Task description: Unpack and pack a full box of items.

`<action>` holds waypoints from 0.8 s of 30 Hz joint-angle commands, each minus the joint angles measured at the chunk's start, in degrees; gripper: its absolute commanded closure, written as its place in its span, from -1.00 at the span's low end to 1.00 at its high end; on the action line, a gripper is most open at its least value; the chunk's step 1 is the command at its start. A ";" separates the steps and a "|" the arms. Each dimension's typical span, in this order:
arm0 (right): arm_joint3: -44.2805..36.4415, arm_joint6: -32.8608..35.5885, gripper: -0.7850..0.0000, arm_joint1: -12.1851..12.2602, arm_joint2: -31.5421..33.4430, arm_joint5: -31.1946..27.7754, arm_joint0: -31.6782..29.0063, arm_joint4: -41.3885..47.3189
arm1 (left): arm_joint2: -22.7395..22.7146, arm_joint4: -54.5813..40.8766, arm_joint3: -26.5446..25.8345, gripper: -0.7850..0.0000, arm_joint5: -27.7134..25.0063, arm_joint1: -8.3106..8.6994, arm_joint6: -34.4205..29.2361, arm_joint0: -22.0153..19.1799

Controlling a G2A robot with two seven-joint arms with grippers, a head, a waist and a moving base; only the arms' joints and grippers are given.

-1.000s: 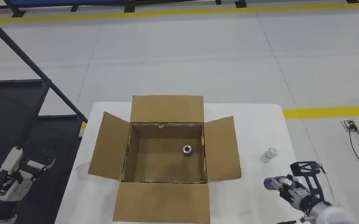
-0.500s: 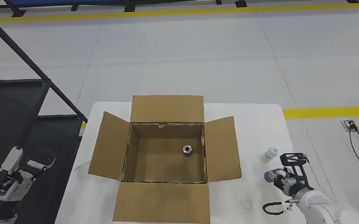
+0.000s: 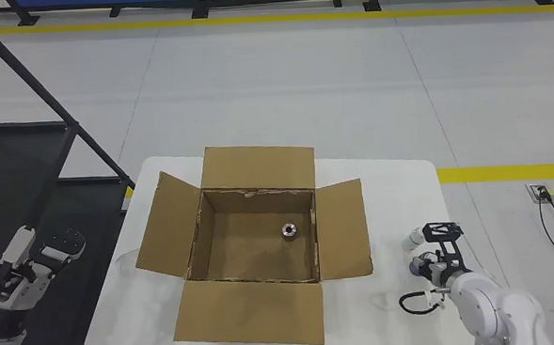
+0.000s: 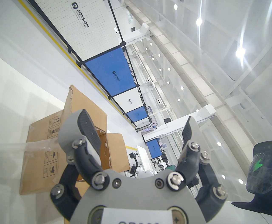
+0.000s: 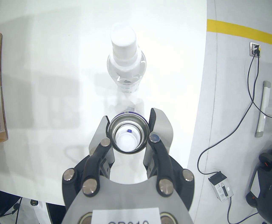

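Top view, one table, task items listed.

- Box (image 3: pixel 258 169): cardboard, centre of the table (image 3: pixel 390 181), all four flaps folded out, mouth up.
- Small round item (image 3: pixel 288 230): metal-looking, lying on the box floor toward the right side. It is the one thing seen inside.
- White bottle (image 5: pixel 126 63): capped, upright on the table, right of the box and well apart from it.
- Can (image 5: pixel 128 135): metal rim, purple body, held upright just on the near side of the white bottle, not touching it. Whether its base rests on the table cannot be told.
- Right gripper (image 5: pixel 129 125): at the near right of the table, pinching the can from both sides just below the rim.
- Left gripper (image 4: pixel 137 118): off the left edge of the table, fingers spread, nothing between them.

Step in hand, as judged: packing, with the can beside the bottle.

Next move calls for: a straight set-down of the can, a clean release, and a lift clear of the bottle's cap. A new grip and a carry to the box follow.
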 commanded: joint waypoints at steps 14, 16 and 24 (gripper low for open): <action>-15.47 -1.16 -1.00 0.62 2.50 3.14 -4.51 0.92 | 0.00 0.00 0.00 -1.00 0.00 0.00 0.00 0.00; -25.17 -0.70 -1.00 0.65 1.79 3.13 -5.82 0.72 | 0.00 0.00 0.00 -1.00 0.00 0.00 0.00 0.00; -32.81 6.09 -1.00 0.46 -21.37 -7.58 11.90 -1.46 | 0.00 0.00 0.00 -1.00 0.00 0.00 0.00 0.00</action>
